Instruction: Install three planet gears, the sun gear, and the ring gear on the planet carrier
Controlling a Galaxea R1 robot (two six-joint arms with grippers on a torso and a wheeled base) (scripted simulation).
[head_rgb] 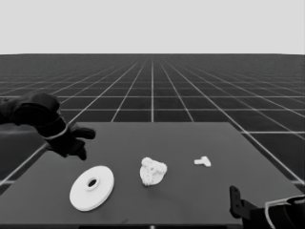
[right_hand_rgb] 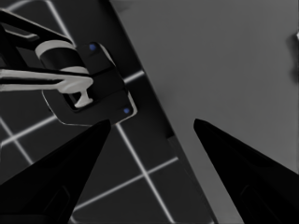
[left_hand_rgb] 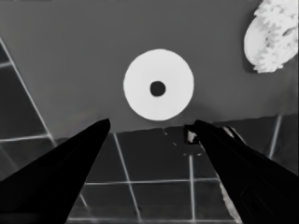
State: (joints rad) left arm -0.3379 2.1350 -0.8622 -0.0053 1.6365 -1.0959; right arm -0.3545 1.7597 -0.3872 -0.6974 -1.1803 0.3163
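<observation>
Right gripper [head_rgb: 237, 202] parked nearest us, fingers apart, empty | left gripper [head_rgb: 82, 143] spread, empty, above larger round part [head_rgb: 92, 187] | gears [head_rgb: 153, 171] clustered beyond | we judge: descend, grasp it.

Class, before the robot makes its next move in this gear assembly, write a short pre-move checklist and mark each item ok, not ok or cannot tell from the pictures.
1. Gears sit on the smaller round part: ok, a toothed cluster covers it at mid-table; the exact count cannot be told.
2. Larger round part free to pick: ok, it lies flat, apart from the cluster, nothing on it.
3. Left gripper ready: ok, open and empty, above the table's left end, short of the larger round part.
4. Right gripper out of the way: ok, open, parked at the table's near right corner.
5. Thin white piece off the path: ok, it lies alone to the cluster's right.
</observation>
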